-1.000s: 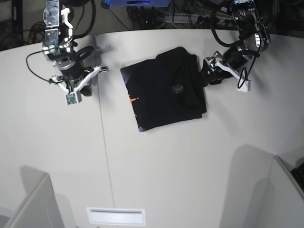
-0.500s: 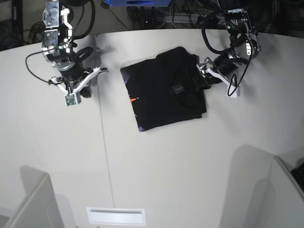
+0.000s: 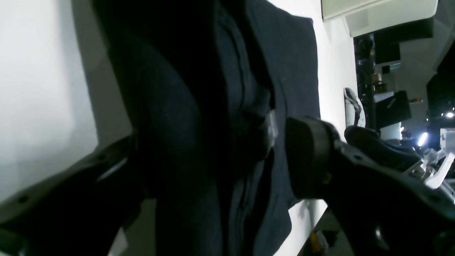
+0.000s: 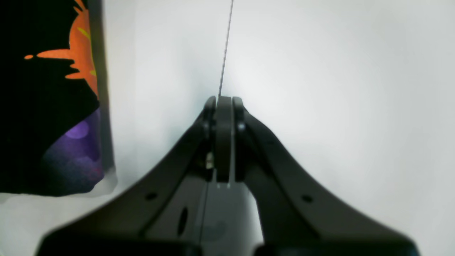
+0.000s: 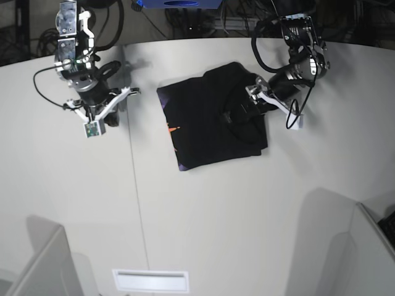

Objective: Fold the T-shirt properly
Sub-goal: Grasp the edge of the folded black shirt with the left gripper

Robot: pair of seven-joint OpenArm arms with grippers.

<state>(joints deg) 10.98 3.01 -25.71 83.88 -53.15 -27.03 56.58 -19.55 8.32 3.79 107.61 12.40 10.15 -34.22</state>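
Observation:
The black T-shirt (image 5: pixel 207 123) lies folded into a rough rectangle at the middle of the white table (image 5: pixel 216 209). A small orange mark shows near its left edge. My left gripper (image 5: pixel 245 110) has reached over the shirt's right edge. In the left wrist view the left gripper (image 3: pixel 217 149) has its jaws apart, and a thick fold of the dark T-shirt (image 3: pixel 199 106) lies between the fingers (image 3: pixel 305 156). My right gripper (image 5: pixel 92 123) hovers left of the shirt, clear of it. Seen from the right wrist, the right gripper (image 4: pixel 224 103) is shut on nothing, with the T-shirt (image 4: pixel 46 106) and its orange and purple print at the left.
A thin seam (image 5: pixel 134 179) runs down the table left of the shirt. A white slot (image 5: pixel 150 280) sits at the front edge. Grey panels (image 5: pixel 43 265) stand at both lower corners. Cables and equipment (image 5: pixel 203 18) crowd the dark back edge.
The left arm has swung left from beside the shirt onto its right edge, and its jaws have narrowed a little around the fold. The right arm has not moved.

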